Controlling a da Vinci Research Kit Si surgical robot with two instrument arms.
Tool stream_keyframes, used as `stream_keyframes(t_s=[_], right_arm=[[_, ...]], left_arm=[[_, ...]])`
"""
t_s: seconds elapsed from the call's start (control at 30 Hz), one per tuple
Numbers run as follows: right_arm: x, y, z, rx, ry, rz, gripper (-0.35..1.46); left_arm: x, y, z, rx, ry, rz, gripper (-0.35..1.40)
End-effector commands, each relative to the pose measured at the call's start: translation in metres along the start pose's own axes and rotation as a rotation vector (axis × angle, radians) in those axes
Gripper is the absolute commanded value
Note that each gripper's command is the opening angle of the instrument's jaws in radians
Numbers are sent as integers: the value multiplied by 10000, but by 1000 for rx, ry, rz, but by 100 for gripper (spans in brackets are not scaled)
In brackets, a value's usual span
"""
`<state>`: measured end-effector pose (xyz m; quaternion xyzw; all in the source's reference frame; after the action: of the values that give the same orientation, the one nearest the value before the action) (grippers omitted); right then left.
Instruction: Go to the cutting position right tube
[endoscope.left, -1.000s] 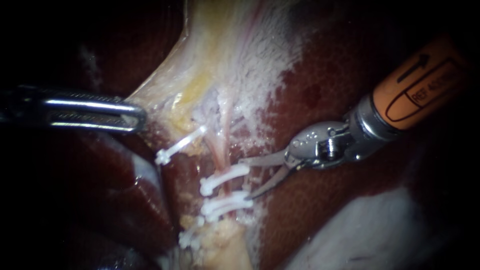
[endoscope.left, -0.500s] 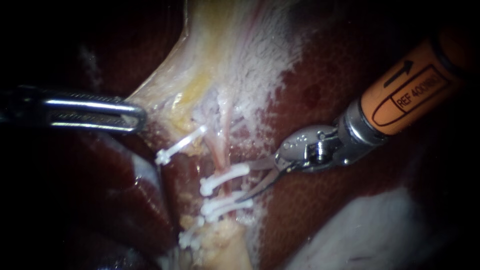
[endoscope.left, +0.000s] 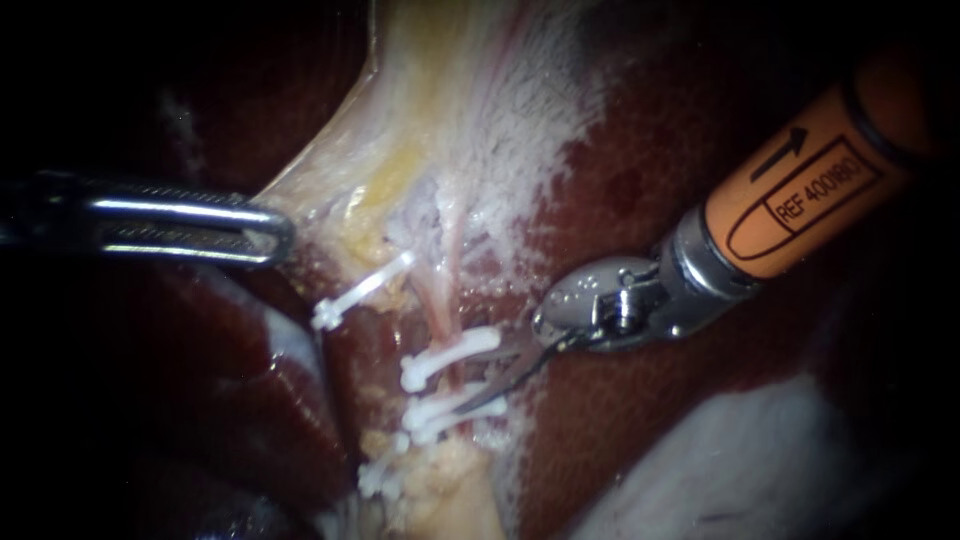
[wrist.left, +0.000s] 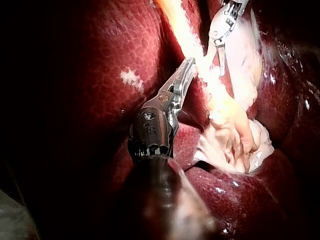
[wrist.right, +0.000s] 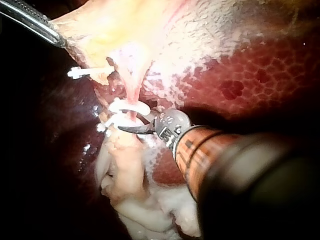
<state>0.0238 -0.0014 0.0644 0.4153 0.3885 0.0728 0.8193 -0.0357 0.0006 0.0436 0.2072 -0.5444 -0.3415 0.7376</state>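
The right instrument (endoscope.left: 483, 378) has its blades apart, tips reaching in beside the right tube (endoscope.left: 438, 300) at the bare stretch between the upper clip (endoscope.left: 450, 352) and the lower clips (endoscope.left: 450, 410) — the spot a cut would want, I'd say. Across the liver (endoscope.left: 640, 200), the left instrument (endoscope.left: 278, 236) is clamped on the pale tissue (endoscope.left: 330, 190), drawing it taut — likely so the tube stands straight and exposed.

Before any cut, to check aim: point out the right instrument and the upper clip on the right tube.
right instrument (endoscope.left: 484, 380): endoscope view, midway between its jaw tips.
upper clip on the right tube (endoscope.left: 440, 362): endoscope view, middle of its white bar.
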Motion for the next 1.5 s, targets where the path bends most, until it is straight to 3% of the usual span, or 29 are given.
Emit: stream_keyframes(t_s=[0.03,0.37,1.5], right_arm=[[0,0,0,0,-1,-1,34],[4,2,4,5,9,-1,22],[7,3,15,4,13,-3,17]], left_arm=[[0,0,0,0,0,0,-35],[0,0,1,0,0,0,-35],[1,1,3,-1,0,1,-35]])
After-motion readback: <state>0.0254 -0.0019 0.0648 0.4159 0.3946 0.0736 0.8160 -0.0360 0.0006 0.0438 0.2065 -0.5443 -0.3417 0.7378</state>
